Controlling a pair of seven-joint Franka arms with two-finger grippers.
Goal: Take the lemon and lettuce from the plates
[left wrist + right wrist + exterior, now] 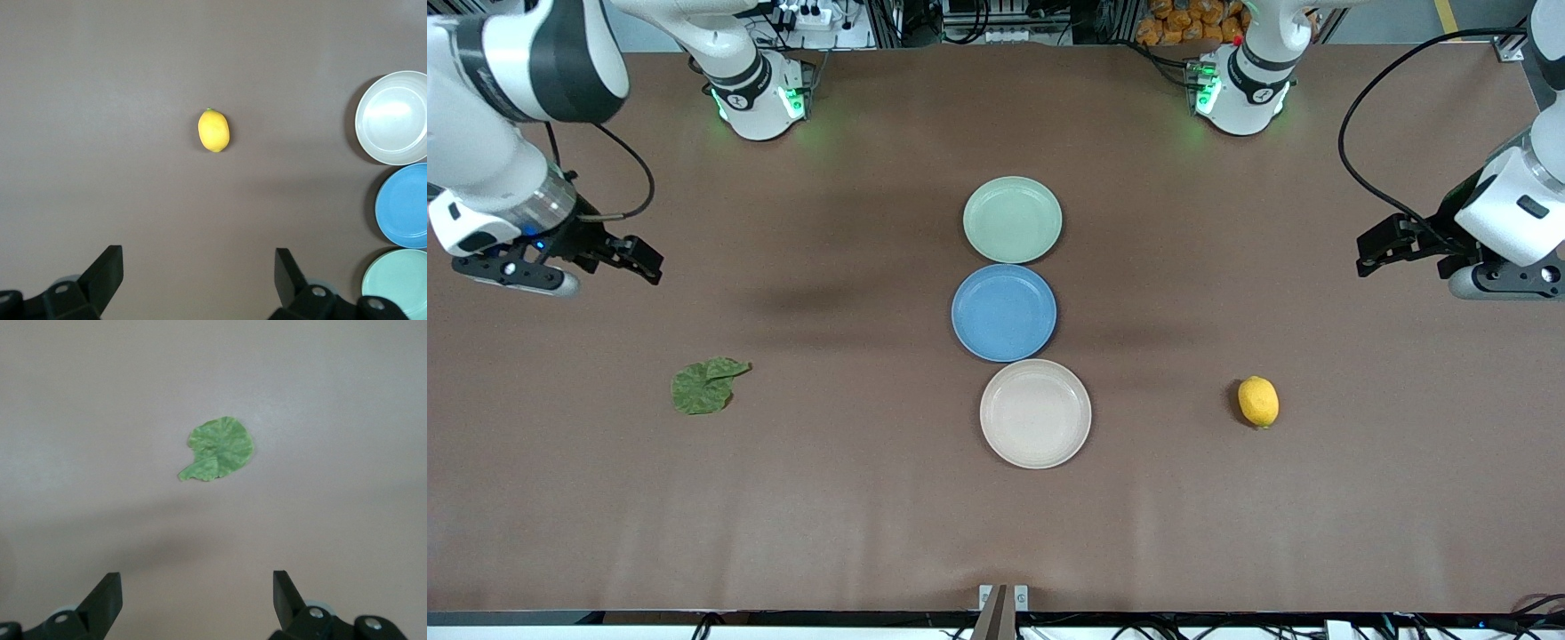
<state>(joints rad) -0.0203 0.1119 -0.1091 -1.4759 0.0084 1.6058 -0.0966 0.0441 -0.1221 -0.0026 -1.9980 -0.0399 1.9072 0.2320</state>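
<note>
Brown table (871, 498), plates (1035, 413) bare: lemon (1258, 401) at 3 o'clock, lettuce (704, 388) at 9 (your pick looks done). Left gripper (1369, 253) and right gripper (640, 258) hover outboard, wide open, empty.

I am seeing a bright yellow lemon (1258, 401) and a crinkled dark green lettuce (705, 387). 3 plates are showing mint green (1012, 220), blue (1003, 312) and beige-cream (1035, 413) on my brown table (854, 498).

Cut off by the frame edge in the left wrist view: blue plate (405, 207), mint plate (397, 280), slightly the cream plate (393, 117). Left tool (199, 277) and right tool (197, 597) shown only as finger ends in their wrist views. Both upper arms cropped in front view.
</note>
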